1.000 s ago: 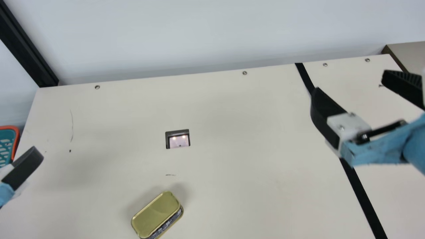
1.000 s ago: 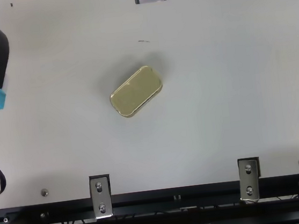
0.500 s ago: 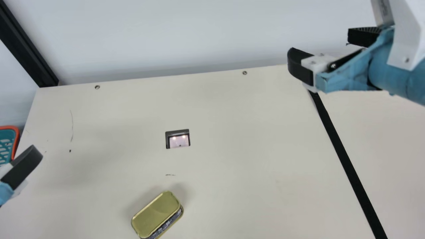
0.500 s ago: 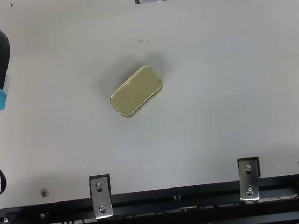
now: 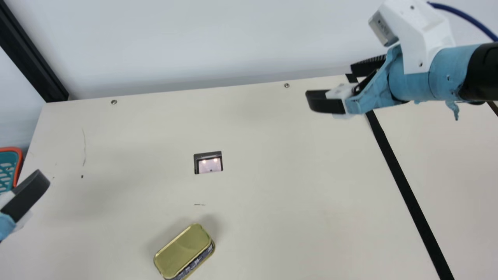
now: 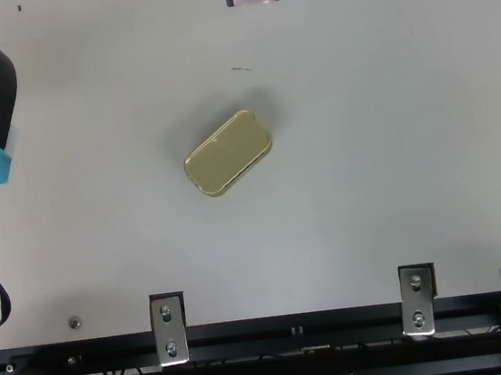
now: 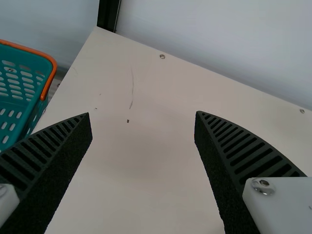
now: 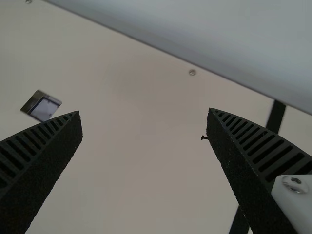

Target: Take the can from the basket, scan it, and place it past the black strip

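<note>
gold can out, scan + drop past black strip prob left, right gripper and left gripper open

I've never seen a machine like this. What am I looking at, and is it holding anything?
This is a two-armed robot. The main view comes from a camera on its neck, the top view from a fixed camera above, and each wrist view from a camera on that arm. On the cream table lies a rectangular gold can. Beyond it is a small scanner with two lights, and a black strip runs across the right side. A teal basket with an orange rim is at the left. The left tool and right tool, the grasping parts, are both open and hold nothing.
</note>
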Motion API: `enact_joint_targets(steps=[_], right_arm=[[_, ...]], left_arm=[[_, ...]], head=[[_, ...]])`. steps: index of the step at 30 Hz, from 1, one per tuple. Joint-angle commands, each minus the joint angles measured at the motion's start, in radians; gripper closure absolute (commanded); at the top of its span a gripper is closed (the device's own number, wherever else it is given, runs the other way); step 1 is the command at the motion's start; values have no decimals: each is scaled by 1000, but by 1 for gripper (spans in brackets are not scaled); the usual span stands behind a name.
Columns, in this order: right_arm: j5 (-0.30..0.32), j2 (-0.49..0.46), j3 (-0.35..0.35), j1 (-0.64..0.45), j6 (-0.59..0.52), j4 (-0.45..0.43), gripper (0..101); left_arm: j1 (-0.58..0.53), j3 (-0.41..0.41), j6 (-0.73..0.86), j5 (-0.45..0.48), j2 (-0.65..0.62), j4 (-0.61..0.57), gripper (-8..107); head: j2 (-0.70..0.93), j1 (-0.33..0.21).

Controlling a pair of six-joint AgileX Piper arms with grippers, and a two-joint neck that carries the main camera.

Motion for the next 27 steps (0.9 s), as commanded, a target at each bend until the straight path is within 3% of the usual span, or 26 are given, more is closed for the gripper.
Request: enact_joint_targets(steps=[1,9,16,20,22,23,27], right_arm=[[82,24,11,-18,-180,62,0],[241,88,61,-94,-468,188,0],[349,112,121,-136,-644,251,0],[375,115,165,-135,-715,270,0],[344,113,189,-129,-742,279,0],[372,115,173,-132,-710,274,0],[366,115,190,-130,-744,280,0]], left_arm=[[0,0,0,0,0,0,9],[0,0,0,0,0,0,9],[0,0,0,0,0,0,9],[0,0,0,0,0,0,9],[0,0,0,0,0,0,9],[0,0,0,0,0,0,9],[0,0,0,0,0,0,9]], head=[[-7,-7],[-7,-7],[-7,-7],[-7,-7],[-7,-7],[-7,-7],[-7,-7]])
